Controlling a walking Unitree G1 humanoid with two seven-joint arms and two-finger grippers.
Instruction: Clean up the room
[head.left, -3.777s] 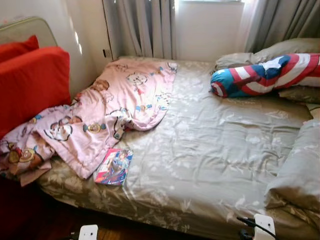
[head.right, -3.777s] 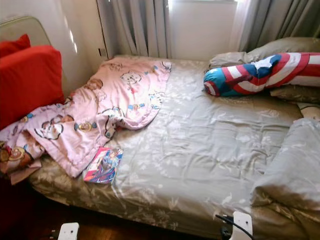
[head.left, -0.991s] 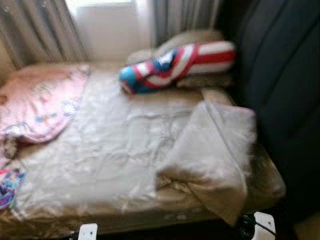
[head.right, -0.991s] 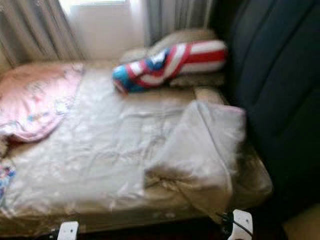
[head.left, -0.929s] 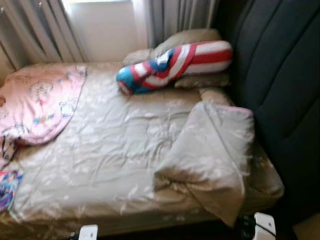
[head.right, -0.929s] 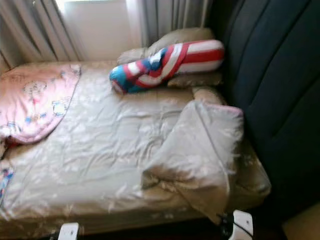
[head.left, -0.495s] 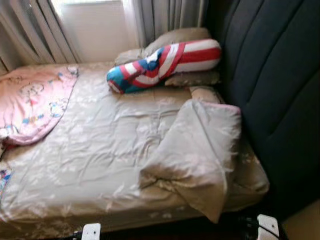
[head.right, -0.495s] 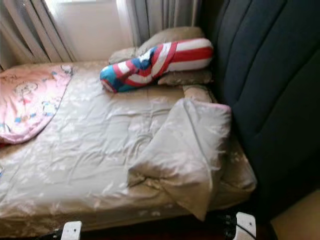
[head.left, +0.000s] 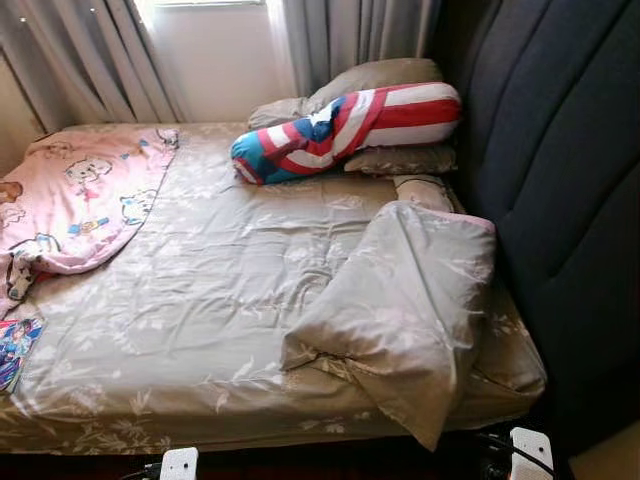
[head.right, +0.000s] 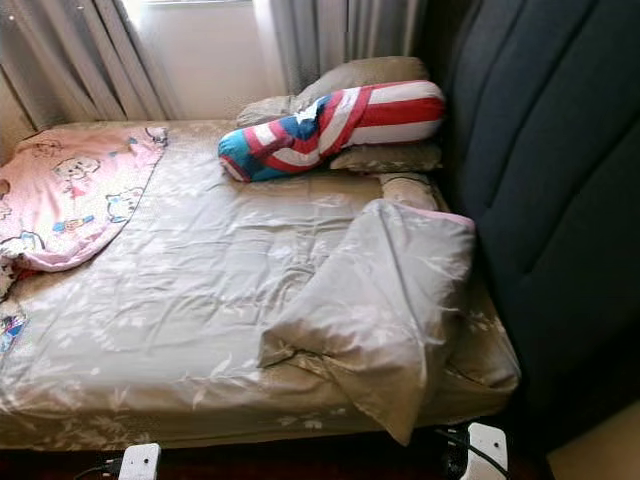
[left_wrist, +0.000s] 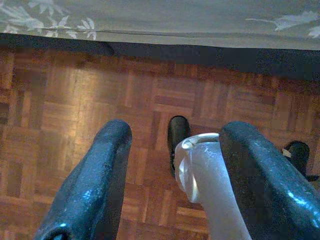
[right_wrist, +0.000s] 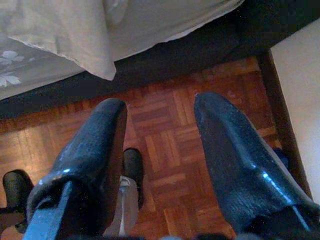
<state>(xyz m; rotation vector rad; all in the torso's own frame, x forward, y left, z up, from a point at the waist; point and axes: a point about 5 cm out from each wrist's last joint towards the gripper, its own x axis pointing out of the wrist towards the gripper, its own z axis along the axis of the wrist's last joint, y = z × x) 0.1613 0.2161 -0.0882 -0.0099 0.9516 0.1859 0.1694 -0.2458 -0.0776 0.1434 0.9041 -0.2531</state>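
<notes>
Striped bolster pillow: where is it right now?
In the eye views, the striped bolster pillow lies at the bed's far right, against two grey pillows beside the dark headboard.

The bed (head.left: 200, 300) wears a smooth grey-beige cloth sheet with a faint sheen and a pale leaf print; the folded quilt (head.left: 410, 300) is the same satiny cloth. The pink blanket (head.left: 70, 200) looks soft and matt. The striped bolster (head.left: 350, 125) is smooth printed fabric. The headboard (head.left: 560, 180) is dark, matt padded upholstery. The floor (left_wrist: 75, 100) is glossy wood parquet. The gripper fingers (left_wrist: 95, 185) are shiny black plastic.
</notes>
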